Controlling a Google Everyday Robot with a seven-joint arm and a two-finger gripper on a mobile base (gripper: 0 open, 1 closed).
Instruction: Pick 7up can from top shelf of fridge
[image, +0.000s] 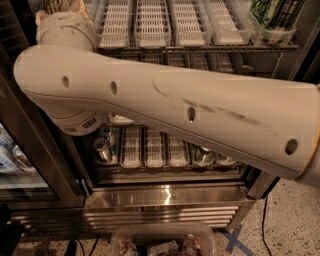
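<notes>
My pale arm (190, 110) crosses the whole view from the right edge to an elbow at the left, then turns up out of the top left corner. The gripper is partly in view at the top edge. A pale thing with dark green marks (59, 5) peeks over the wrist joint at the top edge; I cannot tell whether it is the 7up can. The fridge (165, 197) stands open in front. A wire rack with long white slotted lanes (152, 25) runs across the top of the view.
Dark green cans with black stripes (275, 15) stand at the rack's right end. A lower rack (150, 150) holds silver can tops at left (102, 149) and right (202, 156). A dark door frame (30, 150) stands left. A clear plastic tub (165, 242) sits on the floor.
</notes>
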